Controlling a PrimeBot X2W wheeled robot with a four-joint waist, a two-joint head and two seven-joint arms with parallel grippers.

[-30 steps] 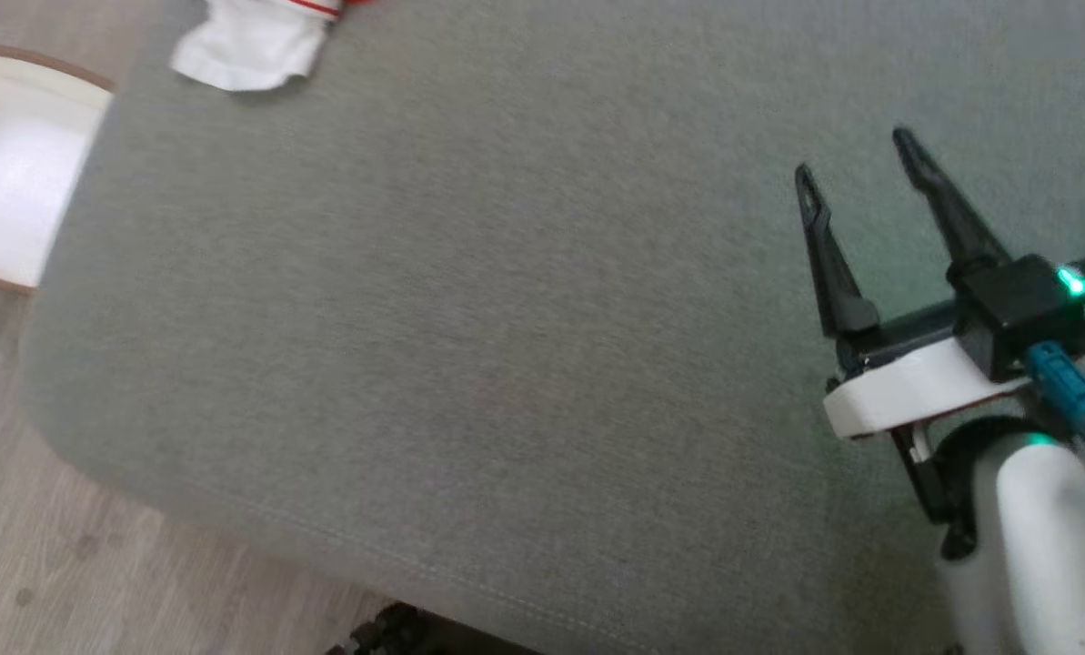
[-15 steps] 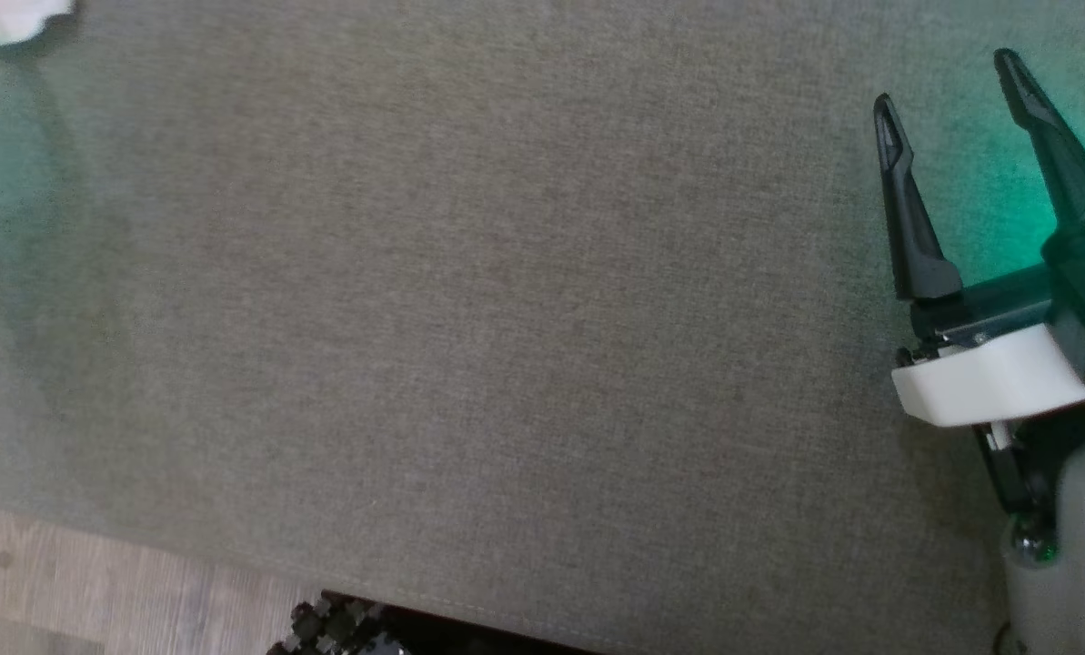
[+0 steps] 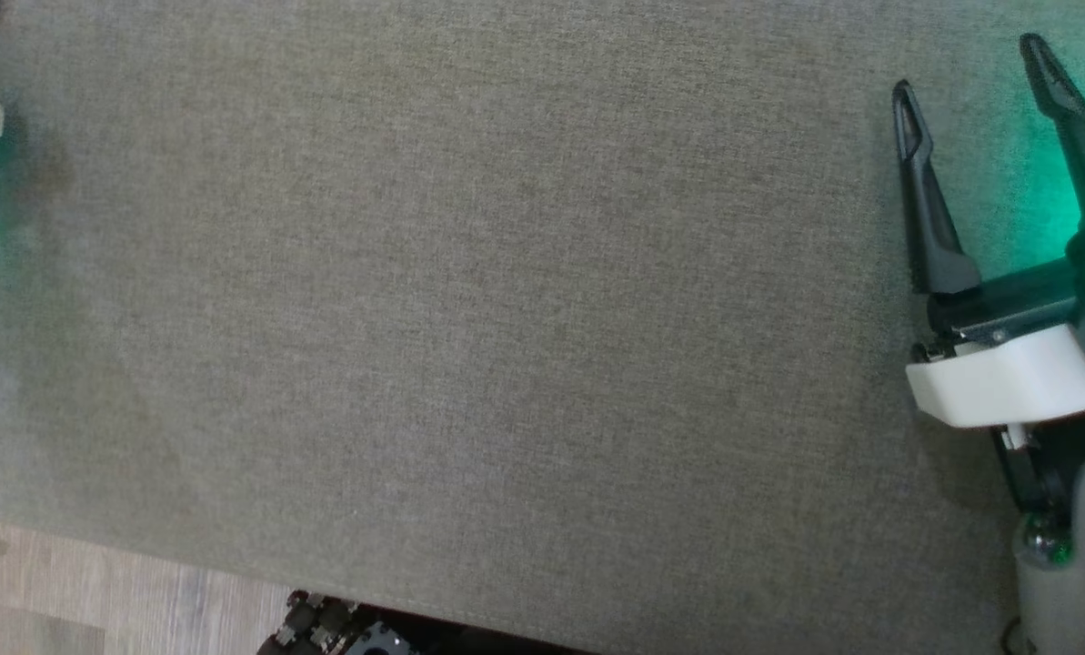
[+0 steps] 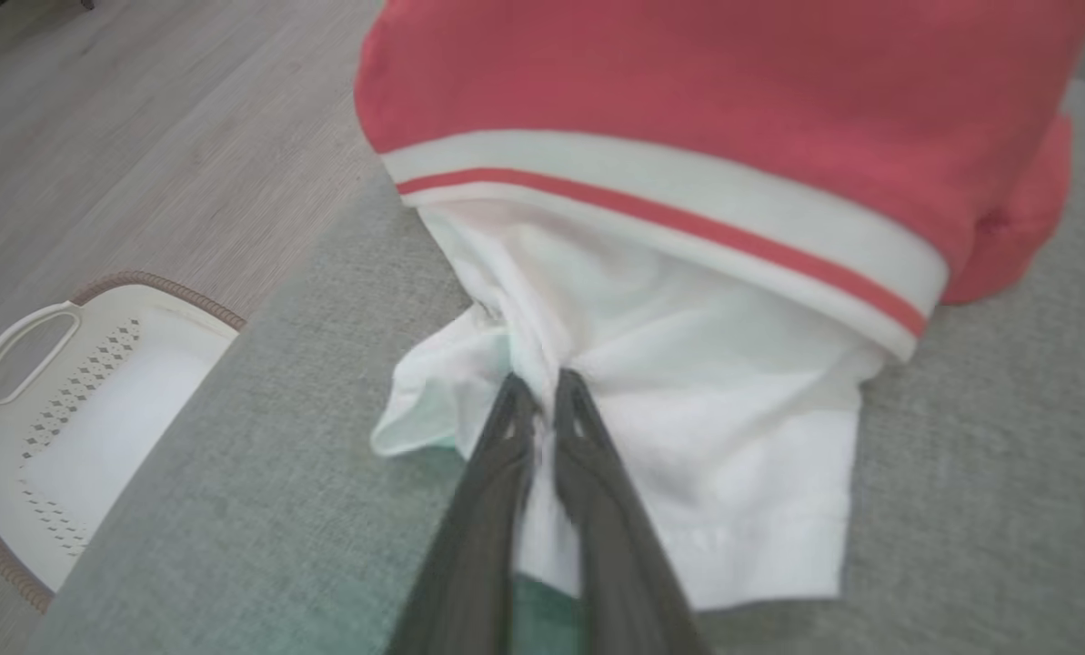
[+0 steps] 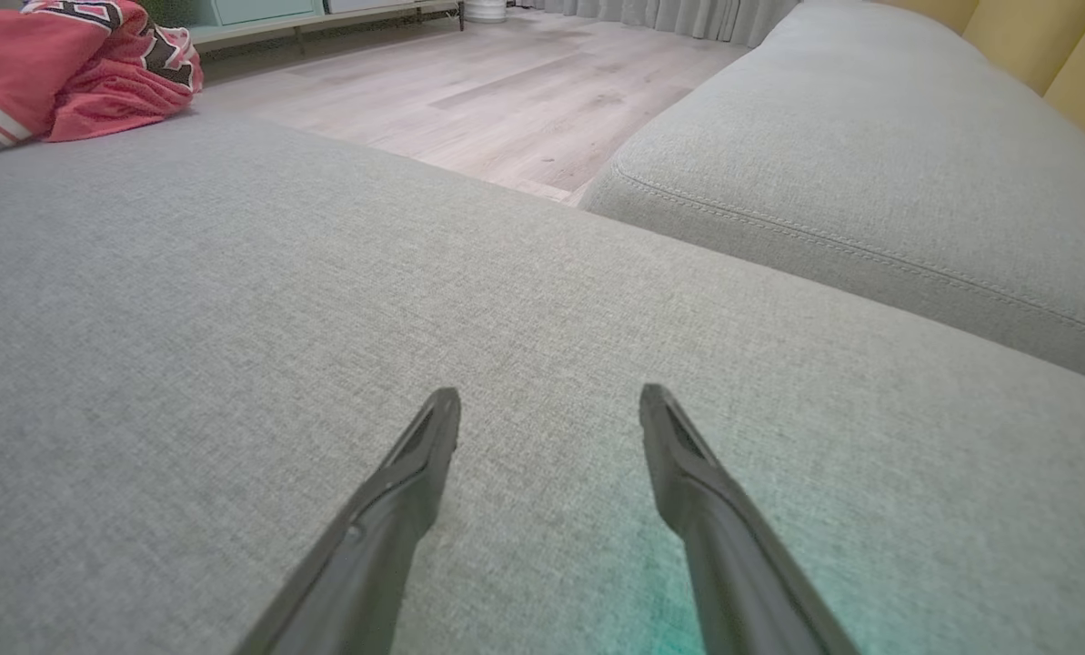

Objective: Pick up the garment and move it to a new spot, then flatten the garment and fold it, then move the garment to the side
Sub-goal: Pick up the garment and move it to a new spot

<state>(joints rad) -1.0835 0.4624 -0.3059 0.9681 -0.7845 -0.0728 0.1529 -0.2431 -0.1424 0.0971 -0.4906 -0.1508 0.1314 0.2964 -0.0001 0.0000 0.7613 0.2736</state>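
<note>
- Grey woven sofa cushion (image 3: 506, 318) lies under both arms, with pale wood floor (image 4: 142, 136) beyond its left edge.
- The left gripper (image 4: 539, 389) has its two dark fingers pressed almost together. They pinch a bunched fold of white cloth, which shows between them.
- That cloth is the near flap of the garment (image 4: 688, 82), a red and white heap at the far left end of the cushion, close to its edge.
- The red body lies beyond the pinch. A white band with a red stripe crosses the line of the fingers, slanting nearer toward the right.
- Heaped like this, its long axis cannot be told.
- A white basket (image 4: 78, 391) stands on the floor just off the cushion's edge, left of the pinch.
- The right gripper (image 3: 969, 68) is spread wide and empty over bare cushion at the right, well apart from the garment, which lies far to its left.
- The left arm is already on the cloth, so lifting it and carrying it rightward probably falls to that arm.
- The left wrist view gives the pinch and the basket.
- The head view gives the bare stretch of cushion that could serve as the new spot.
- The right wrist view adds dark lettering on the red cloth and a second cushion (image 5: 869, 136) at far right.
</note>
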